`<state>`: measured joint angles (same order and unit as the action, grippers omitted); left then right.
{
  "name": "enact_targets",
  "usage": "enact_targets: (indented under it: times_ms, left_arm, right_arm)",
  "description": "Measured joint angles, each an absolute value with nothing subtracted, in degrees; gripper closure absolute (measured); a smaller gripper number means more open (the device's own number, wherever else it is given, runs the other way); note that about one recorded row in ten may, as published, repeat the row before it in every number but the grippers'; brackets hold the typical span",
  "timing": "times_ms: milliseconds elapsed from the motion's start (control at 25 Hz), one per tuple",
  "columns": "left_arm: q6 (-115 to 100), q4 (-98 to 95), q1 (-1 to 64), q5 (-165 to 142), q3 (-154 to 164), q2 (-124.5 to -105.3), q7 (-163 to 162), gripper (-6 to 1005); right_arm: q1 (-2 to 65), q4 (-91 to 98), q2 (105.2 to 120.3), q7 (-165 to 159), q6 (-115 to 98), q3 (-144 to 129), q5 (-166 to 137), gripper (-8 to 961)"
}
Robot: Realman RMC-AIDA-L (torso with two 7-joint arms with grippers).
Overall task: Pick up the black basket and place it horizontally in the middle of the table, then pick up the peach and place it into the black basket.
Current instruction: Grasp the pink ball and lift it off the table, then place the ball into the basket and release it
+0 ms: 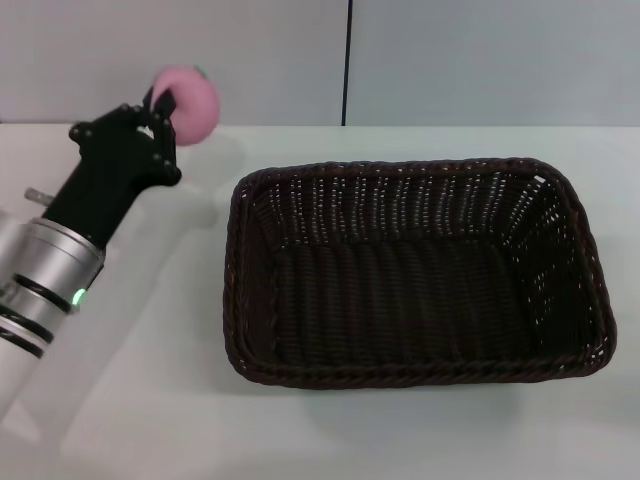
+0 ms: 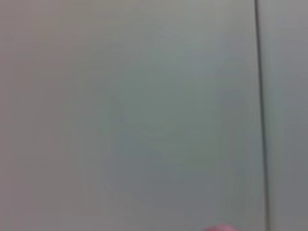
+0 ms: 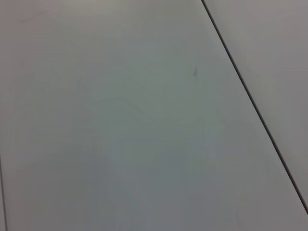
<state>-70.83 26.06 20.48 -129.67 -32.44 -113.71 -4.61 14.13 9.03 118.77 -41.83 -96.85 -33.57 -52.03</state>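
Left gripper (image 1: 170, 108) pinching the peach (image 1: 188, 103), lifted off the desk (image 1: 150, 400).
Peach sits left of the black basket (image 1: 410, 270), well apart; basket lies lengthwise mid-desk, nothing inside.

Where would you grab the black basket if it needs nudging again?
Take the braided rim of the basket on a long side, coming straight down from above. The walls slope outward and are openwork, so the rim is the firmest edge. The left end effector holds the peach.
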Motion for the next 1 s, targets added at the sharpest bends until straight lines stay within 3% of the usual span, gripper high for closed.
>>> enact_targets:
  times_ms: [240, 360, 760, 920, 1000]
  left_arm:
    - [-79.53, 24.42, 21.01, -137.92, -32.44, -111.44, -16.68, 927]
    - [-84.56, 21.28, 22.18, -144.26, -32.43, -111.35, -20.57, 909]
    - [-89.96, 17.24, 23.47, -158.19, -32.34, -114.35, -21.74, 852]
    - [-90.39, 15.34, 23.20, -159.57, -32.60, -117.37, -21.18, 829]
    - [-90.36, 15.22, 22.73, -159.51, -33.35, -117.96, -21.16, 817]
  right_arm:
    - [14.22, 9.06, 118.74, -41.83, -96.81, -33.57, -52.03, 231]
    - [14.33, 9.05, 118.74, -41.76, -96.78, -33.57, -52.03, 231]
    - [14.92, 8.96, 118.74, -41.48, -96.67, -33.57, -52.03, 230]
    - [14.94, 8.99, 118.74, -41.37, -96.67, -33.57, -52.03, 230]
    - [14.95, 9.03, 118.74, -41.36, -96.67, -33.57, -52.03, 230]
